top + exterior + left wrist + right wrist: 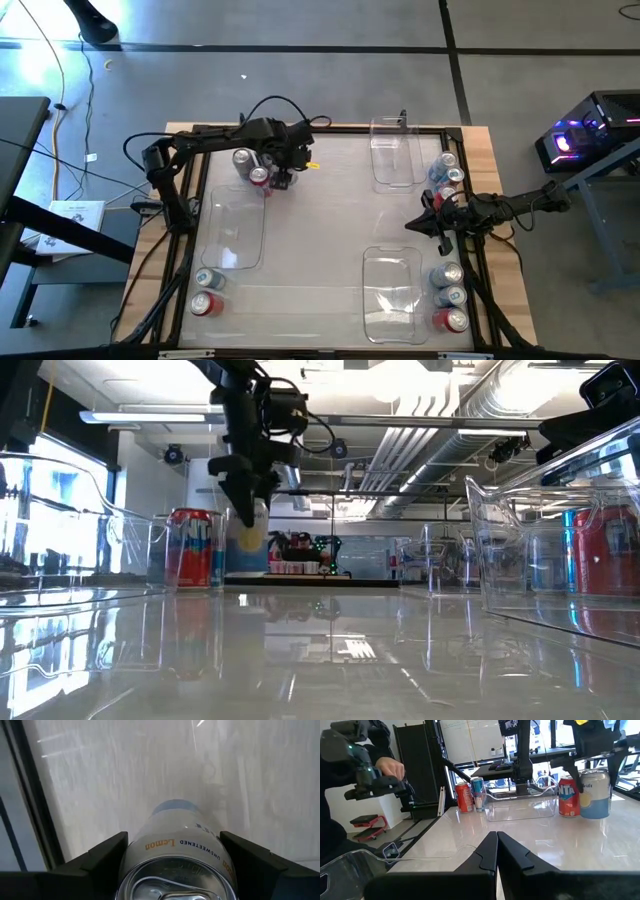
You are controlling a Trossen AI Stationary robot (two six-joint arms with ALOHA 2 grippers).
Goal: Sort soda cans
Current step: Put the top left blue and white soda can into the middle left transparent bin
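Item: lemon can [177, 865] at the desk's [320, 230] far left beside a red can [259, 177], gripped by my left end effector [283, 172]; lift straight, clearing neighbours; right end effector [496, 851] clenched empty, parked at the right edge.

The dark six-joint left arm [215, 140] is reaching from the worktop's left edge across its far-left part, elbow bent and forearm running rightward. Its two-finger left gripper [283, 178] is pointing down, its jaws standing wide and closing on either side of a pale silver-and-blue lemon soda can [180, 855], one dark finger [102, 857] lying against each flank of the can's body. The dark right arm [520, 203] is lying low along the right edge, stretching inward, and its right gripper [425, 222] is waiting with its jaws pressed fully together, holding nothing.
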